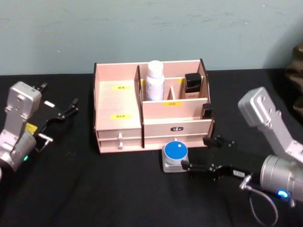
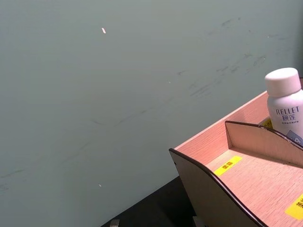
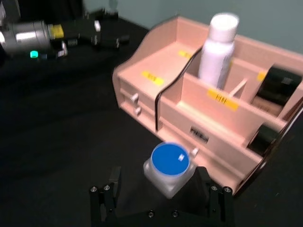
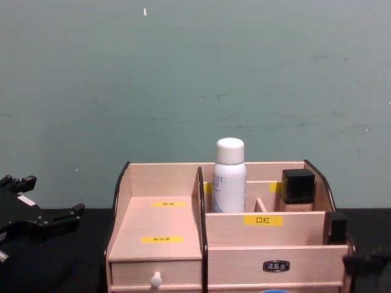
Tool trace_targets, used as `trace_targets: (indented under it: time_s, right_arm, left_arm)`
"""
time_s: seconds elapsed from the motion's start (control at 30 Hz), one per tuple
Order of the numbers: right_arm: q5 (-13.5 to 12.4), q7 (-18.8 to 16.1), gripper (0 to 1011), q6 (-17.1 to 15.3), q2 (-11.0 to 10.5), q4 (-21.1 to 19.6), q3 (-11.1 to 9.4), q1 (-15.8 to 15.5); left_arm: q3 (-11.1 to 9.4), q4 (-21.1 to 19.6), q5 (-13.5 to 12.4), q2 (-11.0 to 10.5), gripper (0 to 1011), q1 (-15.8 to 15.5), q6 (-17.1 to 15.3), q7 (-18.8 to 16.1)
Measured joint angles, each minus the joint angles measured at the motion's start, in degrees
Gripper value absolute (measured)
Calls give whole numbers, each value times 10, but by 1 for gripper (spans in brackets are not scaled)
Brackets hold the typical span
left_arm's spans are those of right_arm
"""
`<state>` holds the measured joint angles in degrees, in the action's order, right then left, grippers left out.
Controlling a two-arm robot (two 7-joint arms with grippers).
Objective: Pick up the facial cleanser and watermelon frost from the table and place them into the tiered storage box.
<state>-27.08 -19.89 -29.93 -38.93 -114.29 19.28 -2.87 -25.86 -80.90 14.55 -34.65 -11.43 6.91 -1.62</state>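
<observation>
head view: we look forward and down on the black surface [image 1: 94, 189] and the tiered storage box [image 1: 118, 101] from mid range. chest view: lower, level, faces the box front. left wrist: close at its corner, toward the wall [image 2: 94, 94]. right wrist: close, angled down. all share the box.

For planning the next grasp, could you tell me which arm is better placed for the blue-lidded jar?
Right: the right gripper is open at the blue-lidded jar; the left gripper sits left of the storage box.

A scuffed pale green wall [image 4: 183, 73] is running along the back, and a black cloth [image 1: 94, 189] is covering the table.
</observation>
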Motion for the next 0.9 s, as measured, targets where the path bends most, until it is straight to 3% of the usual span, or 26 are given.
trace_targets:
  time_s: [0.27, 0.9]
  right_arm:
    - [42, 16, 1000, 2, 9, 32, 36, 5]
    - [90, 2, 1000, 15, 57, 85, 59, 41]
  left_arm:
    - [0, 0, 0, 0, 1001, 0, 0, 0]
    - [0, 0, 0, 0, 1001, 0, 0, 0]
